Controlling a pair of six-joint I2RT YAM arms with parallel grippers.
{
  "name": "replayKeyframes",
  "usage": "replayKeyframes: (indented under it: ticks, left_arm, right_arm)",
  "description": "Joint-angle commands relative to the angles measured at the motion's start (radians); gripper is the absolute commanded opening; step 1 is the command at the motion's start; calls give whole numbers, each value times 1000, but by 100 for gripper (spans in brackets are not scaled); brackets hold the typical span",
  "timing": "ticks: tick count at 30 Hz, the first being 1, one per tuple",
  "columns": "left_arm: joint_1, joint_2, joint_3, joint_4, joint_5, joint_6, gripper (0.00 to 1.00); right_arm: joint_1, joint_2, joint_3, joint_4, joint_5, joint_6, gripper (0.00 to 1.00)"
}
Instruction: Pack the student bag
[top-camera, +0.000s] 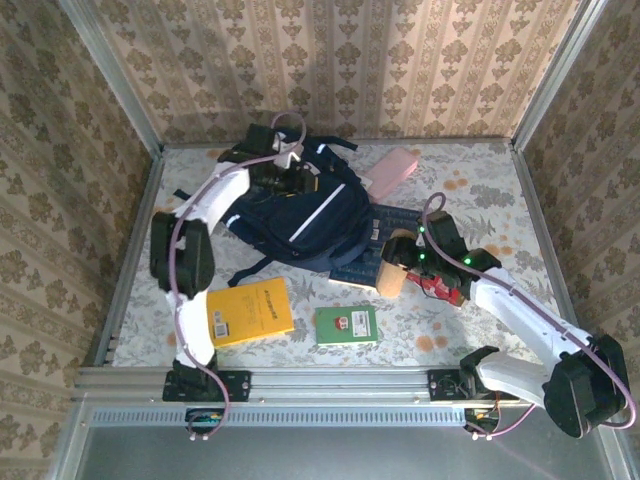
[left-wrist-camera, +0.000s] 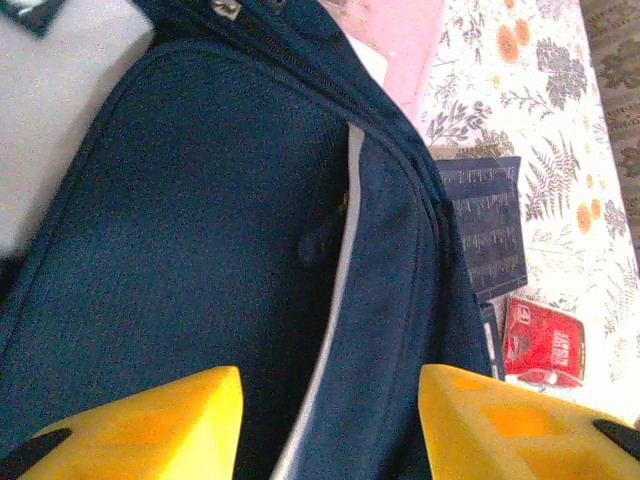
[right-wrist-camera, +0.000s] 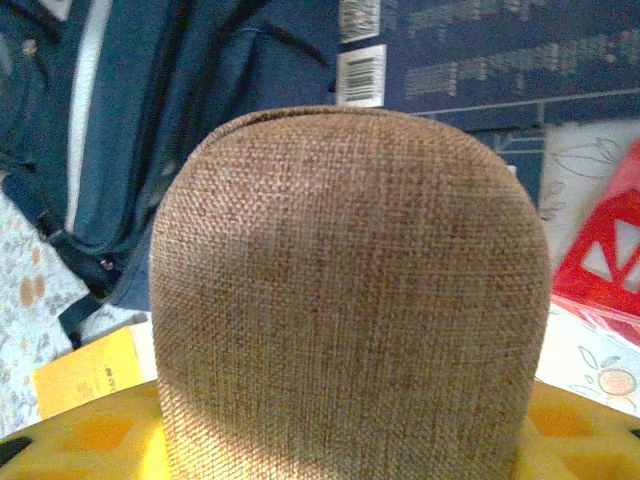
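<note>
Bag: I see the student bag (top-camera: 300, 215) lying flat in the middle of the desk (top-camera: 480, 190), slightly up and left of centre in the top view, with its white stripe running diagonally.
Left end effector: the left end effector (left-wrist-camera: 330, 425) is at the upper end of the bag. Its yellow fingers (left-wrist-camera: 150, 420) are spread, with navy fabric and the stripe showing between them. I cannot tell whether they touch the cloth.
Right end effector: the right end effector (right-wrist-camera: 340, 445) is pinching a brown woven pouch (right-wrist-camera: 350, 290), just right of the bag's lower edge.
Dark blue book: a dark blue book (top-camera: 390, 225) lies against the bag's right side, partly under it.
Red packet: a red packet (top-camera: 440, 285) lies right of the pouch.
Pink case: a pink case (top-camera: 392, 170) is at the bag's upper right.
Books in front: a yellow book (top-camera: 250, 310) and a green book (top-camera: 346, 325) lie side by side in the lower part of the top view, apart from each other.
</note>
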Motion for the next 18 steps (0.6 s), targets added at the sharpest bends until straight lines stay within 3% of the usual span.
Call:
replayKeyframes:
  ticks: [1, 18]
  left_arm:
    - [-23, 88, 114, -90, 146, 73, 51]
    - [-63, 199, 156, -121, 146, 96, 49]
  right_arm:
    - [-23, -43, 11, 52, -56, -91, 25]
    - [-90, 15, -31, 185, -213, -24, 24]
